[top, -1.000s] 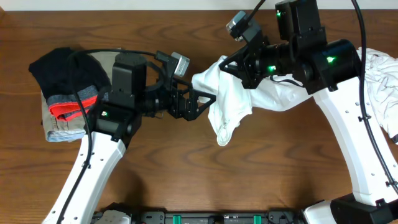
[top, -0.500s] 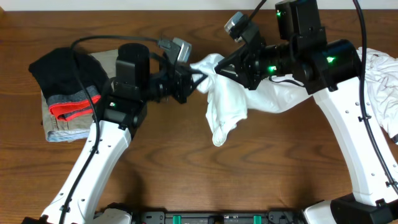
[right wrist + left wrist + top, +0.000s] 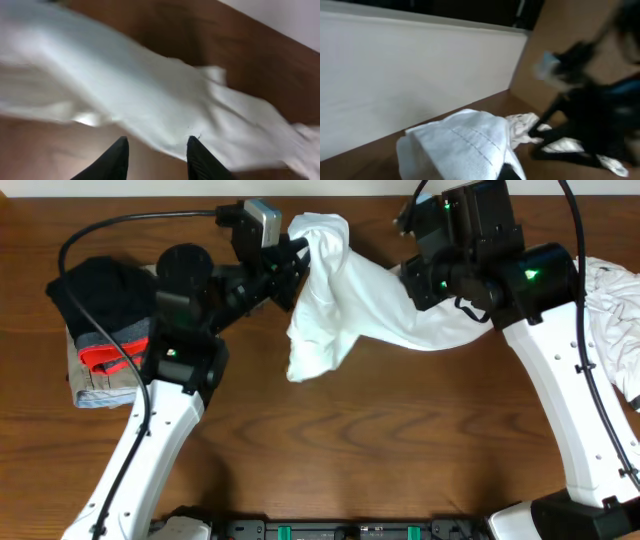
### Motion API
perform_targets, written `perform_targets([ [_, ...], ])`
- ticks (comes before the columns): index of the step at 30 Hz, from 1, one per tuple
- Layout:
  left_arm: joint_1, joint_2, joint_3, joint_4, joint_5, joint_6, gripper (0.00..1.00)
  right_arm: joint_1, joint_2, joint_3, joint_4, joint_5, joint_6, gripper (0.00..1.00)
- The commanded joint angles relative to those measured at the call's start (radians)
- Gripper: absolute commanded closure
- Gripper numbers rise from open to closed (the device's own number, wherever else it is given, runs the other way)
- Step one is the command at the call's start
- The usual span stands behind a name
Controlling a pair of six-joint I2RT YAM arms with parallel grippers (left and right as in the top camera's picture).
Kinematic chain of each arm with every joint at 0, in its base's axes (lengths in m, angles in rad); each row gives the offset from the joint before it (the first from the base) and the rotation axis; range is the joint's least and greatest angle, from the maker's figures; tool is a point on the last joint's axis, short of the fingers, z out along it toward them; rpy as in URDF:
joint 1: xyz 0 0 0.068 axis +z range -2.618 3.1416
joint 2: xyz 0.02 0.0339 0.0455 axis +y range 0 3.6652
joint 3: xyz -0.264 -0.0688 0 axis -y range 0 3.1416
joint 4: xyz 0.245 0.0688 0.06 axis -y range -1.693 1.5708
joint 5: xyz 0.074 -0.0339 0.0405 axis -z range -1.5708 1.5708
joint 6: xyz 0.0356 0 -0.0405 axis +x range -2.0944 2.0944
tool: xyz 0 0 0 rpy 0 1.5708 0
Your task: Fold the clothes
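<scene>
Jaws of the left gripper (image 3: 291, 260) are closed on a bunched edge of the white garment (image 3: 335, 290), at the far side of the bench (image 3: 400, 440), a little left of the middle. On the right gripper (image 3: 157, 144) the jaws stand apart, and I see no cloth pinched between them, only cloth spread behind the two fingers.

From the held edge the garment runs to the right and goes under the right arm, while one loose lobe hangs toward the near side. A stack of black, grey-with-red-trim and khaki pieces (image 3: 100, 330) lies at the far left, and another white piece (image 3: 612, 290) lies at the right edge.

I judge the step to be opening out this garment before any fold is made. The next move probably calls for the right jaws to find a second edge or corner, so that both arms can pull the cloth flat on the bare middle of the bench.

The right wrist view is smeared. Which part of the garment is gripped I cannot tell, and no print shows. The right arm covers the right end of the garment, and the frame cuts off the other white piece.
</scene>
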Motion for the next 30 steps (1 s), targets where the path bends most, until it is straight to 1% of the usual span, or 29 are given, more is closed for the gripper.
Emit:
perform_targets([
  [1,0.025,-0.076,0.021,0.013,0.107,-0.014,0.94,-0.044,0.051,-0.017,-0.007,0.215,0.094,0.62],
  [3,0.055,-0.116,0.021,-0.004,0.162,-0.014,0.94,-0.076,0.082,-0.017,-0.003,0.213,0.094,0.59],
  [4,0.071,-0.135,0.021,-0.028,0.182,-0.014,0.94,-0.092,0.100,-0.017,-0.002,0.214,0.094,0.55],
  [5,0.088,-0.154,0.021,-0.060,0.193,-0.014,0.94,-0.111,0.120,-0.017,-0.002,0.212,0.094,0.53],
  [7,0.126,-0.194,0.021,-0.161,0.207,-0.013,0.94,-0.145,0.164,-0.017,-0.003,0.195,0.094,0.51],
  [9,0.159,-0.222,0.021,-0.272,0.207,-0.009,0.94,-0.174,0.212,-0.017,-0.003,0.150,0.093,0.51],
  [12,0.187,-0.242,0.021,-0.412,0.207,0.053,0.94,-0.203,0.287,-0.017,-0.002,0.077,0.093,0.53],
  [14,0.192,-0.244,0.021,-0.476,0.207,0.076,0.94,-0.212,0.343,-0.017,-0.003,0.051,0.093,0.56],
  [20,0.192,-0.243,0.021,-0.582,0.204,0.148,0.94,-0.214,0.482,-0.017,-0.006,0.044,0.093,0.60],
  [24,0.192,-0.243,0.021,-0.660,0.204,0.195,0.94,-0.209,0.542,-0.017,0.005,-0.012,0.076,0.60],
  [26,0.192,-0.243,0.021,-0.736,0.204,0.220,0.94,-0.205,0.561,-0.017,0.026,-0.072,0.053,0.59],
  [28,0.192,-0.243,0.021,-0.818,0.209,0.249,0.94,-0.199,0.564,-0.017,0.053,-0.164,0.000,0.59],
  [30,0.192,-0.243,0.021,-0.920,0.248,0.314,0.94,-0.187,0.564,-0.016,0.096,-0.270,-0.065,0.59],
])
